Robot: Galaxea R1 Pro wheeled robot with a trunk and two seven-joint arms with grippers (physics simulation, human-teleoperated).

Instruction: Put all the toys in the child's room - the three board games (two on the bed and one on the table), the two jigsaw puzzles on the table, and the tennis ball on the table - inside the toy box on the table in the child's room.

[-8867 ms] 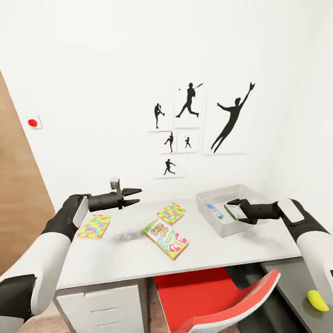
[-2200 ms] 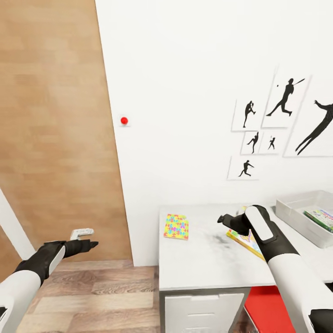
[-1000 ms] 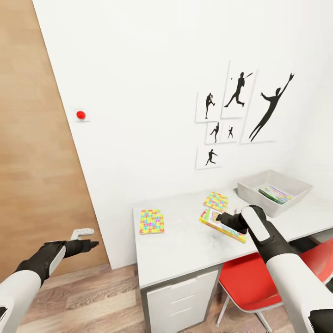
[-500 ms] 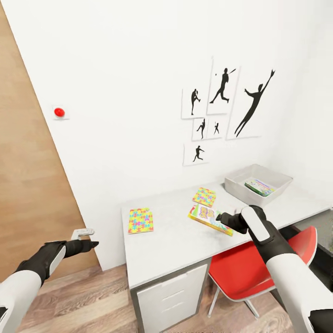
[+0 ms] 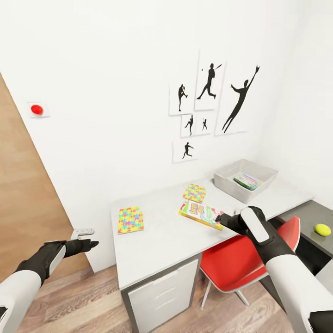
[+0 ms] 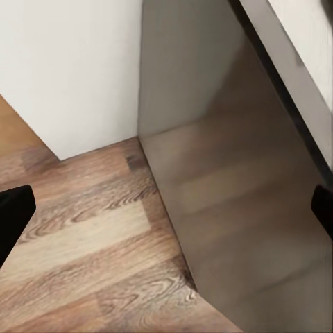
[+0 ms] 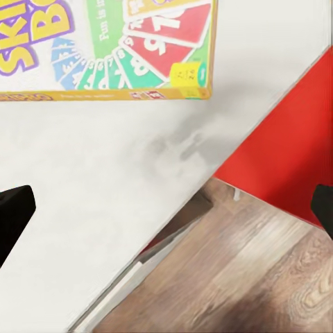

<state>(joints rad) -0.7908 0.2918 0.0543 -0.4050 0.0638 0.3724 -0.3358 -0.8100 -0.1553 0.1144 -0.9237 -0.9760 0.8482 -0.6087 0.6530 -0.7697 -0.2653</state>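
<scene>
View swings back toward surface (image 5: 157, 240); right tool (image 5: 221, 219) wide, empty, near Skip-Bo (image 5: 200, 214), next for toy box (image 5: 226, 179). Left tool (image 5: 92, 243) wide, empty.

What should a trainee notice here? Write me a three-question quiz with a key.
1. True or false: the Skip-Bo box lies inside the toy box.
2. Where is the tennis ball? A in the toy box; B on the dark lower desk section; C on the floor.
3. Fill in: ___ jigsaw puzzles lie on the table.
Key: 1 false; 2 B; 3 two.
</scene>
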